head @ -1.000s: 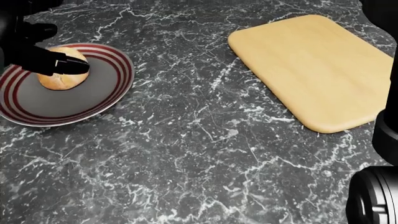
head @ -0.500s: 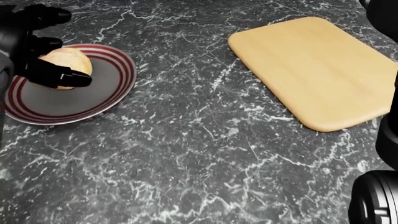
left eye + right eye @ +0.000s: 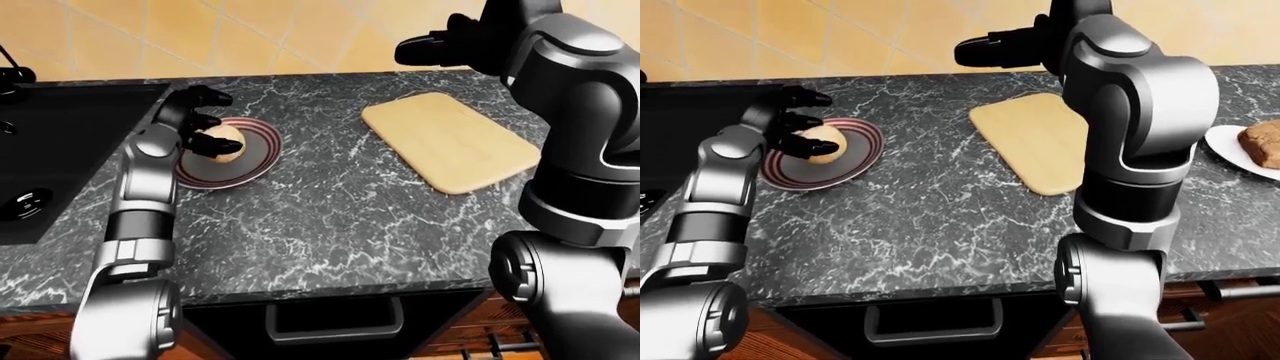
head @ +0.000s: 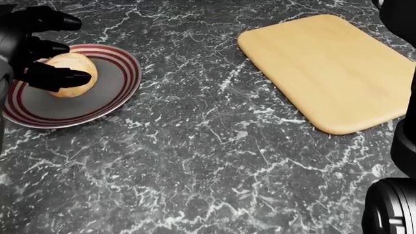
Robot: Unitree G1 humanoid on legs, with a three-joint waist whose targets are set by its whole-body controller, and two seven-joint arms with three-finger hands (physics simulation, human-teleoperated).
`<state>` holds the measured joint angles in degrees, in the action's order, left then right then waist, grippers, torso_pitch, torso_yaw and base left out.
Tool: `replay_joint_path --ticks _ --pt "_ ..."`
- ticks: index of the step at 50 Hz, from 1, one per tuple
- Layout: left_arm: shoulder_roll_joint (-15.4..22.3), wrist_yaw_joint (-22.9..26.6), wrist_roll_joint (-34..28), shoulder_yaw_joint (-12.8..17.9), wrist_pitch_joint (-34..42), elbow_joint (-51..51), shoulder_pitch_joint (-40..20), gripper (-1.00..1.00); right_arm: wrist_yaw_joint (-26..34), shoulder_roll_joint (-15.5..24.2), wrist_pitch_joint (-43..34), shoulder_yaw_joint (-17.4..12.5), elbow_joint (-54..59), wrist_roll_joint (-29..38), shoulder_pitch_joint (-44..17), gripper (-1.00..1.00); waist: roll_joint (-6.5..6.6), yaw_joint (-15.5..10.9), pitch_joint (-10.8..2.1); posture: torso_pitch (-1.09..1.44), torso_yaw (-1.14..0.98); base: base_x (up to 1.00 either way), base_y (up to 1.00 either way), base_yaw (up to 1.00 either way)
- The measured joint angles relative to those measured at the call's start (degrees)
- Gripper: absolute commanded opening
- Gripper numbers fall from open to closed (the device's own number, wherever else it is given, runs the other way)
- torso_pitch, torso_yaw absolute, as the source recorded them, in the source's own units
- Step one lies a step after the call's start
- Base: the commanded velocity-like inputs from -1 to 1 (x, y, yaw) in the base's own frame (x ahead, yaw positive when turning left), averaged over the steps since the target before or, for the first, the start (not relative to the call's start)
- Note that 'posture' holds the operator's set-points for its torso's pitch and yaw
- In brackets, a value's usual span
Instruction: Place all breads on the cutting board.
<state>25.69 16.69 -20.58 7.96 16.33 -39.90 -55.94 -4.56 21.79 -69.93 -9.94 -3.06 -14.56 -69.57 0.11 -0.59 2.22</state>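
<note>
A simulated home kitchen. Dark marble-veined countertop (image 3: pixel 330 217) under a yellow tiled wall (image 3: pixel 250 34), with a black cooktop (image 3: pixel 60 150) set in beyond the left-hand fingers (image 3: pixel 205 97). Striped plate (image 3: pixel 255 154) beneath those fingers, wooden cutting board (image 3: pixel 450 142) well apart, 1 white plate (image 3: pixel 1240 150) of brown bread (image 3: pixel 1262 142) at the edge, handled drawers (image 3: pixel 335 322) below.

bread roll (image 4: pixel 72 74) partly behind left hand (image 4: pixel 35 48); brown loaf (image 3: pixel 1262 142) cut by right edge
</note>
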Motion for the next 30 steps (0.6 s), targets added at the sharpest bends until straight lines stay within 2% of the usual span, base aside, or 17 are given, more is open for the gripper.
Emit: replay_joint_path --ticks 20,30 --pt "-1.17 -2.85 -2.42 -0.07 -6.06 1.91 4.89 0.21 -0.29 -0.04 0.43 -0.06 -0.67 -0.66 1.2 1.0 0.31 0.09 -0.52 0.0 0.0 0.0 0.0 0.0" --pt "-1.8 -3.55 -3.04 0.08 -6.82 2.67 5.83 0.11 -0.66 -0.37 0.35 -0.13 -1.41 -1.18 1.74 1.0 0.42 0.11 -0.57 0.0 0.0 0.0 0.0 0.0"
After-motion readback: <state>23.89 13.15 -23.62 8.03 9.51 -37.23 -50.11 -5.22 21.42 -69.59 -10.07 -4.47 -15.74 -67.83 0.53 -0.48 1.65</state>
